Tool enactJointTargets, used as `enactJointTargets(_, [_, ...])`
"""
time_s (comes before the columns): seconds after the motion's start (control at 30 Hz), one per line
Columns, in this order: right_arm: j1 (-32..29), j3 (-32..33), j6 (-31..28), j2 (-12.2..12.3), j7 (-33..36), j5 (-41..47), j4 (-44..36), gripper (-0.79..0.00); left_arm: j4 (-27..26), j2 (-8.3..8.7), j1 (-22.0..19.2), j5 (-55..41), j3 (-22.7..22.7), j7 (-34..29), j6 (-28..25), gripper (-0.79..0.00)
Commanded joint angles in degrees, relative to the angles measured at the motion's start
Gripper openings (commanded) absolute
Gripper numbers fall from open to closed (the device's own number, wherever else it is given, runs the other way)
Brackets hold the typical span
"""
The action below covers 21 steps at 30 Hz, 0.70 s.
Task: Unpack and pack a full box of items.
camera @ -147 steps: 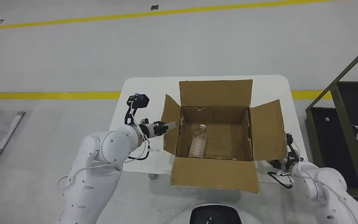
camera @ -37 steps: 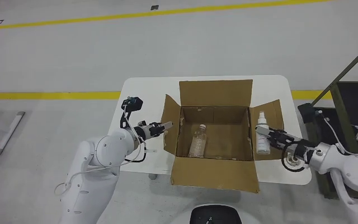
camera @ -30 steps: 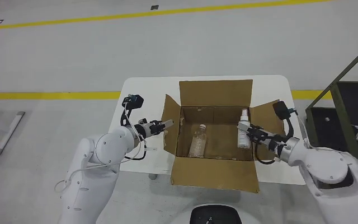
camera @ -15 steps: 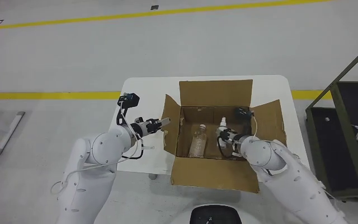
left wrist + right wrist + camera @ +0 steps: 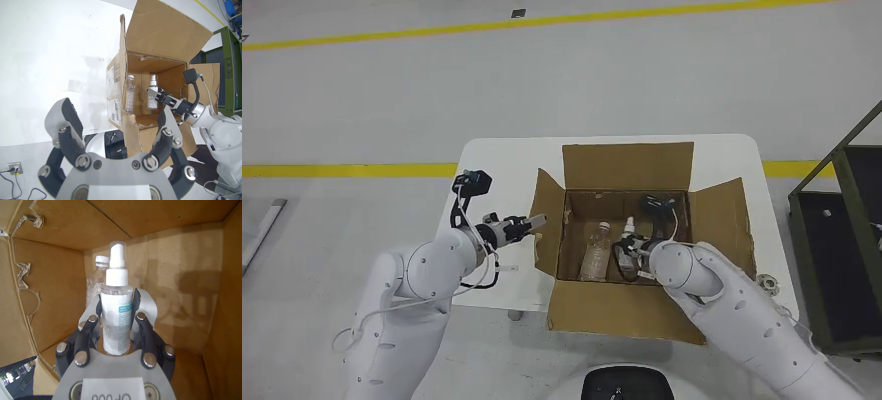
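Observation:
An open cardboard box (image 5: 722, 232) (image 5: 162, 36) stands on the white table (image 5: 502, 160). Inside it lies a clear plastic bottle (image 5: 596, 252) (image 5: 130, 94) (image 5: 94, 283). My right gripper (image 5: 628, 256) (image 5: 156, 94) (image 5: 117, 305) is inside the box, opening around a white spray bottle (image 5: 627, 238) (image 5: 152, 92) (image 5: 115, 306) right beside the clear bottle. My left gripper (image 5: 534, 226) (image 5: 117, 115) is open with nothing in it, just outside the box's left flap (image 5: 546, 215).
All four box flaps are folded outward. A green metal rack (image 5: 842, 200) (image 5: 229, 56) stands off the table's right side. Bare table surface lies left of the box, near my left arm.
My right arm brought the spray bottle from over the right flap into the box and moved it down beside the clear bottle. The left gripper barely shifted.

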Motion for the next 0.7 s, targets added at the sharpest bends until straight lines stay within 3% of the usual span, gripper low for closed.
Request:
enactJointTargets(0.0, [0.25, -0.03, 0.0, -0.18, 0.37, 0.82, 0.25, -0.311, -0.03, 0.02, 0.0, -0.03, 0.06, -0.26, -0.1, 0.0])
enactJointTargets(0.1, [0.43, 0.03, -0.32, -0.35, 0.48, 1.37, 0.35, -0.185, -0.06, 0.04, -0.02, -0.07, 0.1, -0.32, -0.26, 0.0])
enactJointTargets(0.27, [-0.56, 1.44, -3.07, -0.24, 0.66, 2.93, -2.46, -0.203, -0.1, 0.08, -0.03, -0.17, 0.08, -0.35, -0.33, 0.0])
enactJointTargets(0.4, [-4.6, 6.54, -5.86, 0.84, 0.68, 3.91, -10.25, -0.332, -0.31, 0.13, 0.09, -0.36, -0.28, -0.33, -0.19, 0.0])
enactJointTargets(0.43, [-5.8, 8.34, -6.16, 1.25, 0.95, 3.55, -12.46, -0.406, -0.36, 0.14, 0.24, -0.74, -0.31, -0.46, -0.26, 0.0])
enactJointTargets(0.53, [-9.69, 15.04, -6.27, 2.39, 2.33, 4.27, -19.44, -0.443, -0.24, 0.19, 0.74, -0.94, -0.4, -0.44, -0.48, 0.0])
enactJointTargets(0.6, [-12.03, 20.07, -6.73, 3.16, 3.44, 4.25, -23.67, -0.585, -0.25, 0.21, 0.82, -0.98, -0.45, -0.34, -0.42, 0.0])
enactJointTargets(0.67, [-14.42, 25.48, -7.04, 3.89, 4.5, 4.04, -27.34, -0.785, -0.45, 0.21, 0.6, -1.05, -0.42, -0.27, -0.34, 0.0])
